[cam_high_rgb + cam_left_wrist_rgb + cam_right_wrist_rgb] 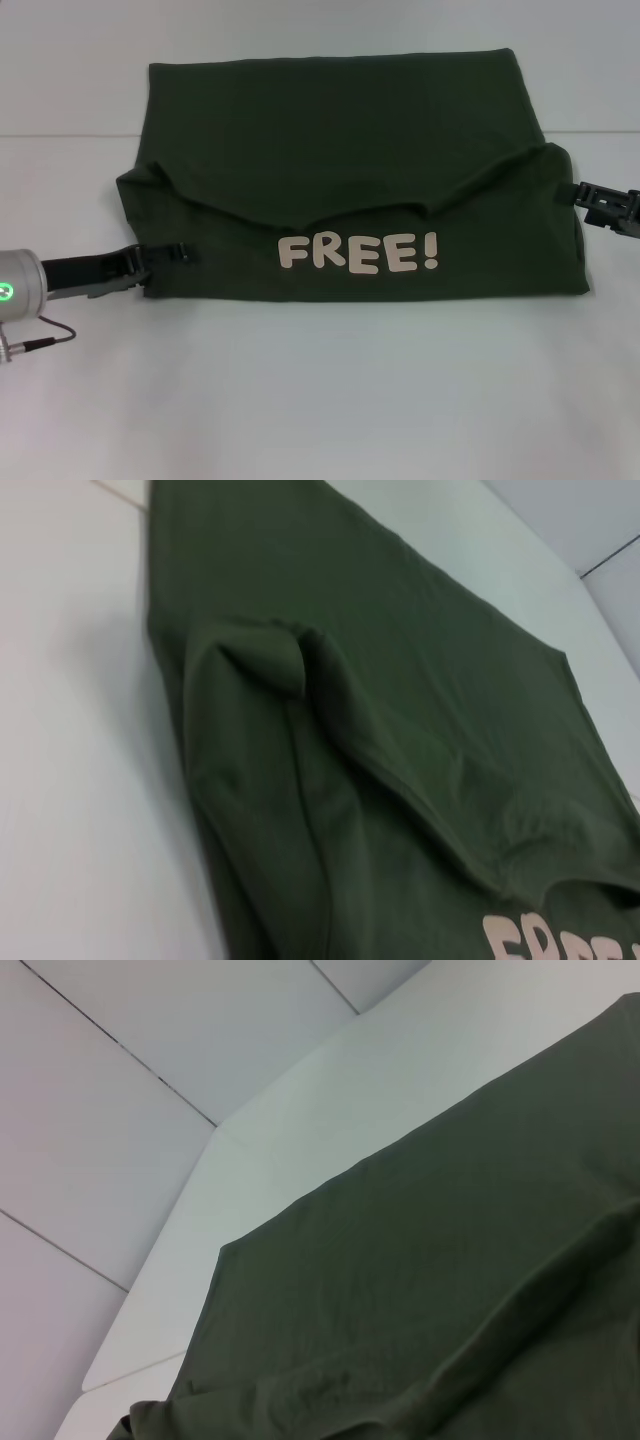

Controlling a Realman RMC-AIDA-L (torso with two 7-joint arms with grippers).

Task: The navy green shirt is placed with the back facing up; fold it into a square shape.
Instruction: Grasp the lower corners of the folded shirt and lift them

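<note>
The navy green shirt (340,130) lies across the white table, dark olive. Its near part is folded over, so the cream "FREE!" lettering (358,253) faces up. The fold's upper edge sags in the middle and stands higher at both sides. My left gripper (168,262) is at the shirt's left edge, still open. My right gripper (583,193) is at the shirt's right edge, open by the raised corner. The left wrist view shows a bunched fold of the shirt (290,680) and part of the lettering. The right wrist view shows plain shirt fabric (450,1290).
The white table (320,400) reaches from the shirt to the near edge. Its far edge meets a pale wall (60,60) just behind the shirt. A cable (45,340) hangs by the left wrist.
</note>
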